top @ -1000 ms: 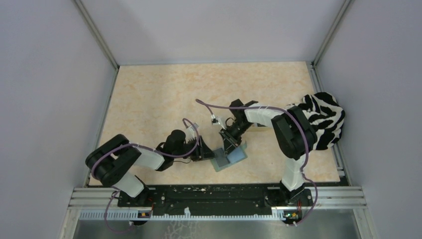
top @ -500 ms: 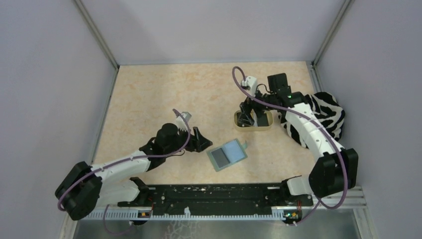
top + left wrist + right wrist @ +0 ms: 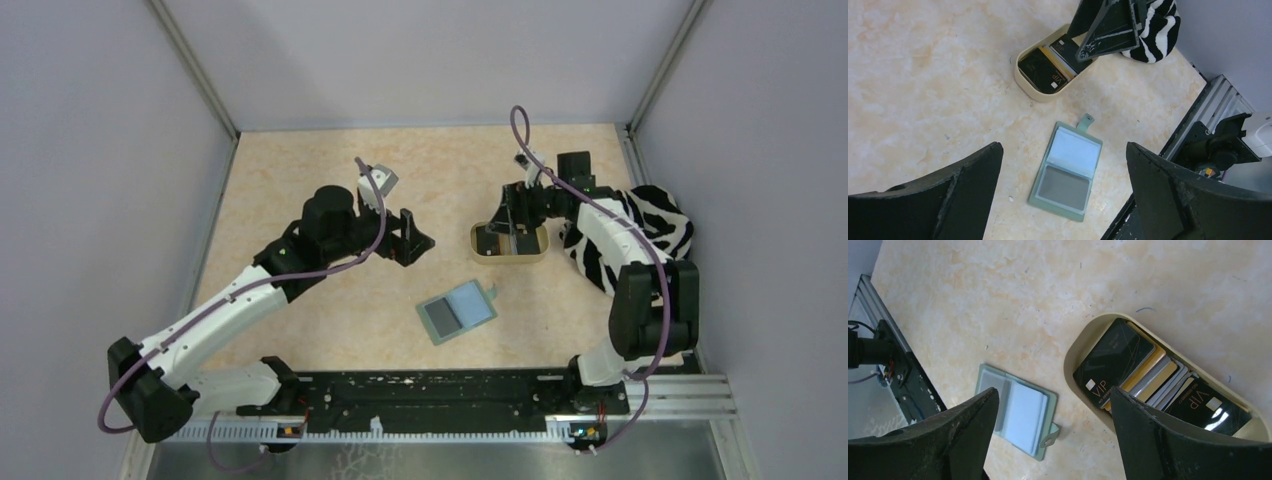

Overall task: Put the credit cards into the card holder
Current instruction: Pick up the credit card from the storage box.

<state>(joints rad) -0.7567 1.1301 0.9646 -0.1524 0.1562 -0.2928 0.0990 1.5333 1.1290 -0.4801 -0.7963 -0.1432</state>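
Broadly, on the table (image 3: 300, 180) both grippers stand wide and empty: the left gripper (image 3: 418, 235) hangs well left of the tan tray (image 3: 1070, 357), the right gripper (image 3: 508, 228) over it. The card holder (image 3: 457, 313) lies open and unpinned near the tray, so a pushed card may slide it. The credit cards (image 3: 1128, 367) overlap in the tray; a pinch may lift 2, or catch the rim.

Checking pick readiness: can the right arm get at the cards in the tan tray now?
Probably yes. The right claw hangs open just above the tray, the credit cards lie uncovered in it, and nothing stands between them. The tray's wall may hamper gripping a flat card.
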